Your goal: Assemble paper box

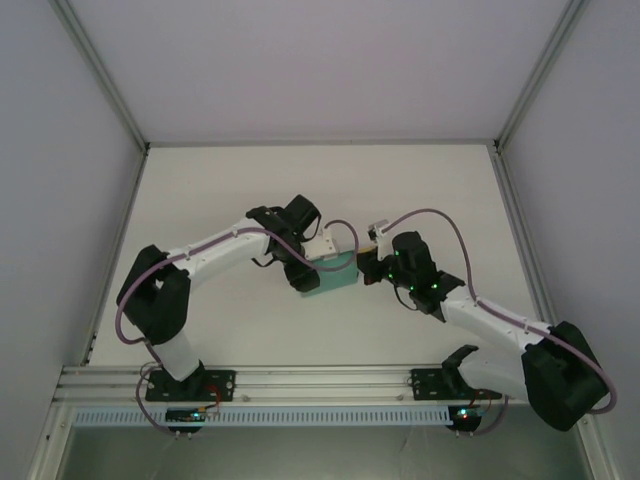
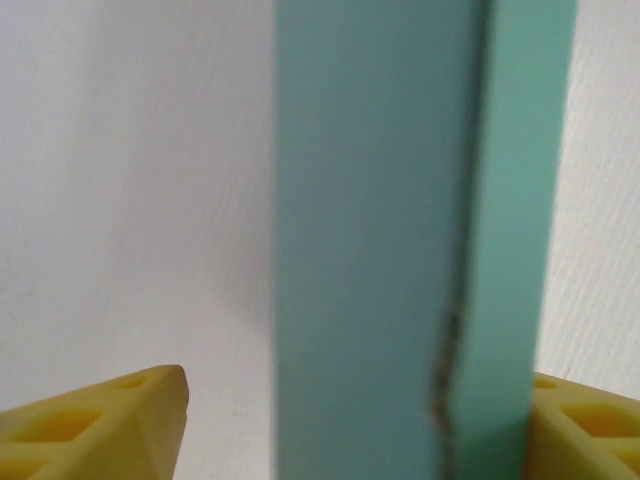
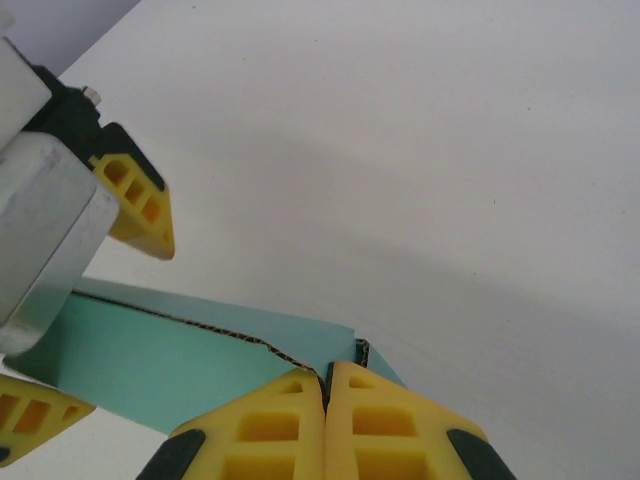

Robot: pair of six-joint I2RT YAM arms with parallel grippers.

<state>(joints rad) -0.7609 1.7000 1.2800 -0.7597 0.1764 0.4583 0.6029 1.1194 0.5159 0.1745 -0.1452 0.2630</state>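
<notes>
the paper box (image 1: 338,272) lies near the middle of the white table (image 1: 230,200), a little toward the near edge, in the space between the 2 arms. it is plain teal-green card, and from above only a small patch of it shows between the 2 wrists.

the left gripper (image 1: 322,265) reaches in from the left and straddles the box. in the left wrist view its 2 yellow fingers (image 2: 100,430) stand wide apart, with the box running upright through the gap. bare table shows between the card and the finger on the left of that view. the card's lighter green side panel overlaps the finger on the right, and i cannot tell whether they touch. a dark, ragged edge runs down the line where the 2 panels meet. these jaws are open and clamp nothing.

the right gripper (image 3: 325,385) comes in from the right, at the box's right end. in the right wrist view its 2 yellow fingers are pressed flat together. the thin card edge runs straight into the line where the tips meet, so they pinch that corner of the box. farther along the card in the same view, the left gripper's spread fingers stand 1 on each side of the box.
</notes>
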